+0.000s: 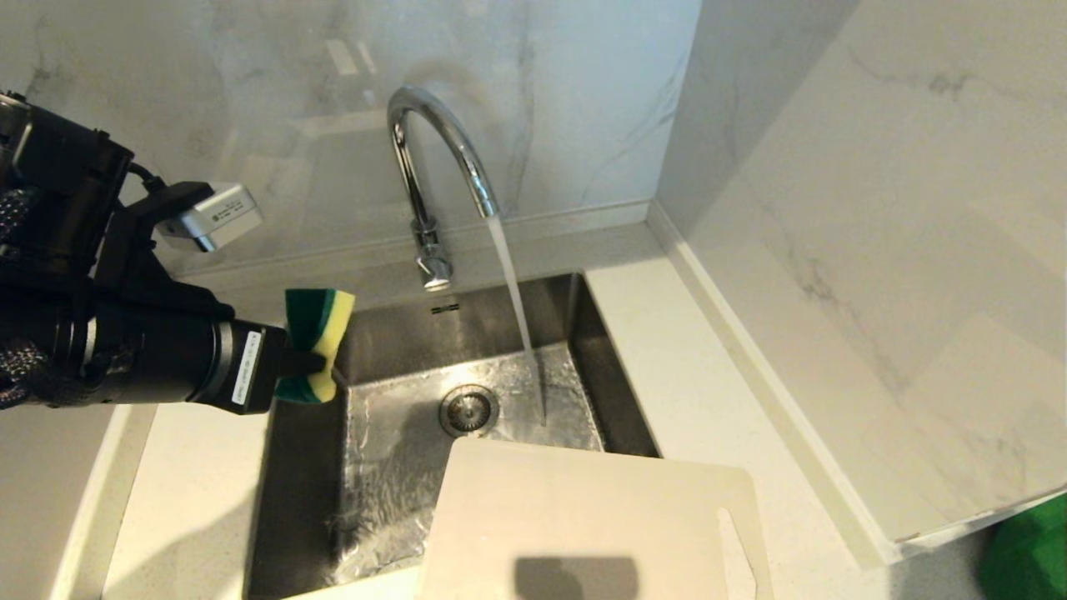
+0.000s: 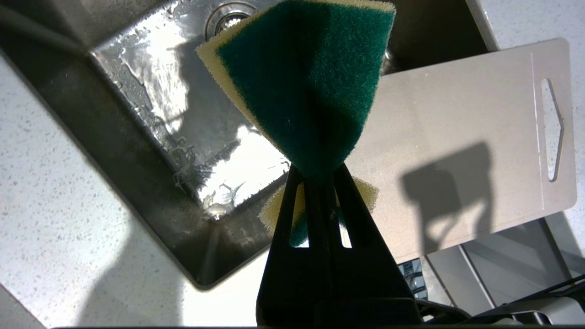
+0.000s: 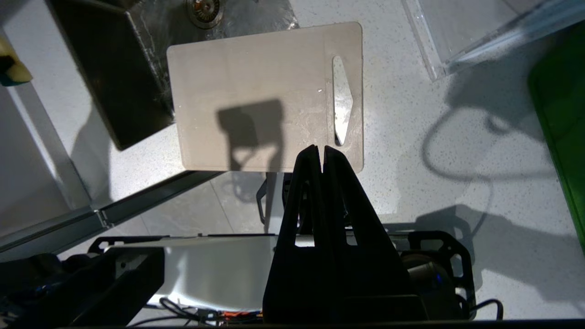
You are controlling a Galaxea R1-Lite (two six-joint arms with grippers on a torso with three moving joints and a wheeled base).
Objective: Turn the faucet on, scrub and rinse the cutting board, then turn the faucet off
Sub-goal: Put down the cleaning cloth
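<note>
Water streams from the chrome gooseneck faucet [image 1: 433,142] into the steel sink [image 1: 392,467]. The cream cutting board [image 1: 583,525] lies flat at the front, half over the sink's near right corner and half on the counter; its slot handle [image 3: 340,100] faces the counter side. My left gripper [image 1: 321,362] hovers over the sink's left rim, shut on a green-and-yellow sponge [image 2: 306,87], apart from the board. My right gripper [image 3: 320,151] is out of the head view; in its wrist view it hangs above the board's near edge, shut and holding nothing.
White speckled counter [image 1: 708,392] surrounds the sink, with marble walls behind and on the right. A round drain [image 1: 468,409] sits in the wet basin floor. Something green [image 1: 1029,554] lies at the far right front. The counter's front edge [image 3: 151,196] lies just in front of the board.
</note>
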